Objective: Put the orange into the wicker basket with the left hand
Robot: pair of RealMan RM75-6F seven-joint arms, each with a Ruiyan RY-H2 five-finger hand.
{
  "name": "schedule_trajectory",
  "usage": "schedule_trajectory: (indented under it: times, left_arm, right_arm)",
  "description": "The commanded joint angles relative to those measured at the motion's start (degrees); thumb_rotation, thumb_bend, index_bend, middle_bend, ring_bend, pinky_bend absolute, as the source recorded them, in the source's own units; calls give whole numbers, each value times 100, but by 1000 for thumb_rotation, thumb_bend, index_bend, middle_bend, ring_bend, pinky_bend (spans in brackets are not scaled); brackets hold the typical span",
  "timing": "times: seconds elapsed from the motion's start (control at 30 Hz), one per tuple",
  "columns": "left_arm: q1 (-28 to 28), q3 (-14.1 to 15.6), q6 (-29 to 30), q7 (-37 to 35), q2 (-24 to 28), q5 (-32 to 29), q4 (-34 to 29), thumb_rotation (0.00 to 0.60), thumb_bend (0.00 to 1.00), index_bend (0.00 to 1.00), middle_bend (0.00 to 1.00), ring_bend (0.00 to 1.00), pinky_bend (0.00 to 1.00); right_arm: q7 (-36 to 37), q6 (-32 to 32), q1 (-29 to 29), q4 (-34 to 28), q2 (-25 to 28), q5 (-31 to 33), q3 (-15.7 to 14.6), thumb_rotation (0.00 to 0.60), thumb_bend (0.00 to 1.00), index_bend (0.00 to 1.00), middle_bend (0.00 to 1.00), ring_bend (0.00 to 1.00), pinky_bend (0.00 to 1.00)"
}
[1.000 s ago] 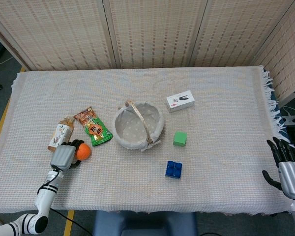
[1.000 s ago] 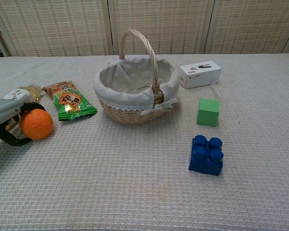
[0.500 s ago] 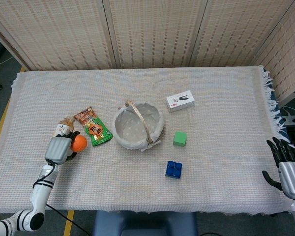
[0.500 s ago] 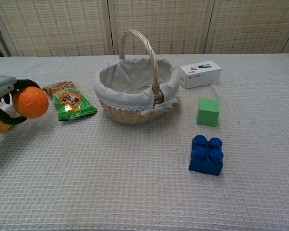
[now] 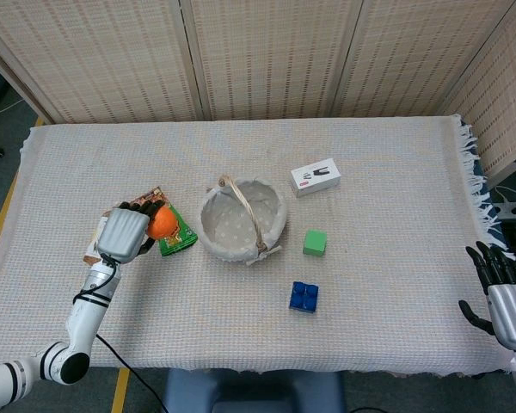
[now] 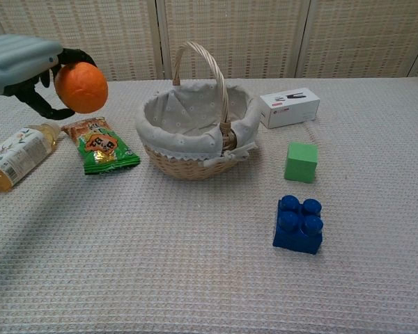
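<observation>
1. The orange [image 6: 81,88] is round, so it shows no long axis and no pointing direction; it is off the worktop [image 5: 241,327], in the air to the left of the wicker basket [image 6: 195,132] and above the green snack packet [image 6: 101,146].
2. The basket sits upright, its handle [image 6: 198,59] arching from the far rim to the near rim; its lined inside holds nothing that can be seen.
3. The left hand [image 6: 28,66] grasps the orange from the left side, dark fingers [image 6: 76,56] wrapped over its top and under it, the pale back of the hand facing up. In the head view the left forearm rises from the near left corner of the worktop.
4. The right hand [image 5: 497,288] hangs beyond the near right edge of the worktop, fingers spread, holding nothing.
5. Compared with a second ago, the orange has been lifted from the cloth beside the bottle [image 6: 17,154] and carried up and toward the basket; the bottle now lies fully uncovered.
6. The white box [image 6: 289,106], green cube [image 6: 301,161] and blue brick [image 6: 298,223] have not moved.
</observation>
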Motion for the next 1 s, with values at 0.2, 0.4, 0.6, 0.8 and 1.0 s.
schedule_trajectory:
  times: [0.2, 0.4, 0.6, 0.8, 1.0]
  left_arm:
    - [-529, -245, -200, 350, -596, -755, 96, 600, 322, 324, 325, 424, 432]
    - [-951, -444, -318, 612, -1068, -1480, 514, 600, 322, 324, 322, 428, 432]
    - [-1291, -612, -382, 791, -1224, -2024, 729, 600, 335, 324, 318, 429, 434]
    - [-1456, -483, -261, 1100, -1081, -2103, 752, 600, 335, 324, 318, 429, 436]
    - [-1533, -334, -139, 1387, -804, -2089, 770, 600, 335, 324, 318, 429, 436]
  right_arm:
    - [109, 54, -25, 7, 37, -17, 9, 600, 170, 0, 0, 0, 130]
    - [133, 14, -12, 12, 53, -11, 5, 600, 171, 0, 0, 0, 130]
    - [129, -80, 23, 3, 82, 2, -10, 600, 170, 0, 0, 0, 130]
    - [100, -185, 63, -11, 106, 6, -36, 600, 170, 0, 0, 0, 130]
    - [11, -288, 100, -27, 101, 0, -76, 600, 170, 0, 0, 0, 130]
